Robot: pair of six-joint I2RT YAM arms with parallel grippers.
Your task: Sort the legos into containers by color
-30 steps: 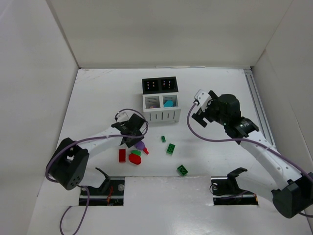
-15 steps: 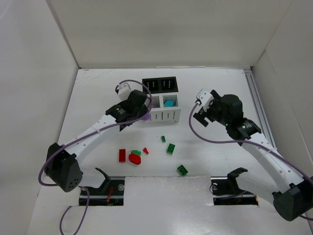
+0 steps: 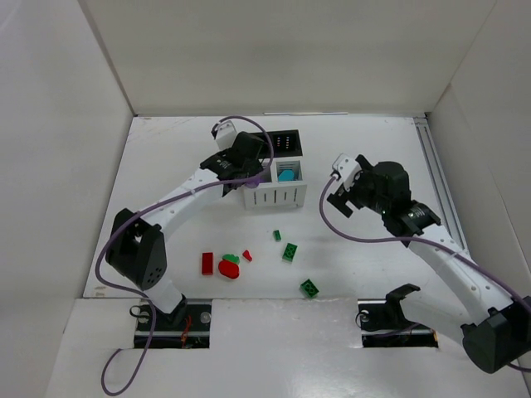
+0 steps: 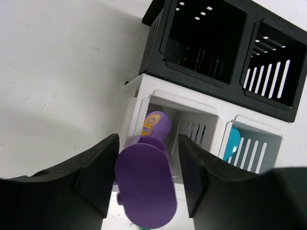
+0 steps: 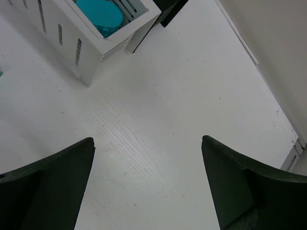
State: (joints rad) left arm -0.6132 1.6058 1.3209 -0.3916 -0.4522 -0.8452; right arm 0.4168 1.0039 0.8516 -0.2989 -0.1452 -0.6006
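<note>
From above, cannot see into the left white compartment (image 3: 261, 197), covered by the left gripper (image 3: 253, 170); cannot read the shapes of the red legos (image 3: 217, 264) and green legos (image 3: 289, 251) toward the table's near edge, too small. At the left wrist, lose the lower end of the rounded purple lego (image 4: 146, 187) to the bottom edge; cannot tell whether gripped or merely flanked. See only part of the printed purple lego (image 4: 158, 125) behind it, a sliver of the cyan lego (image 4: 231, 143), nothing inside the dark black compartments (image 4: 204, 28). At the right wrist, lose the containers (image 5: 62, 38) to the top edge.
</note>
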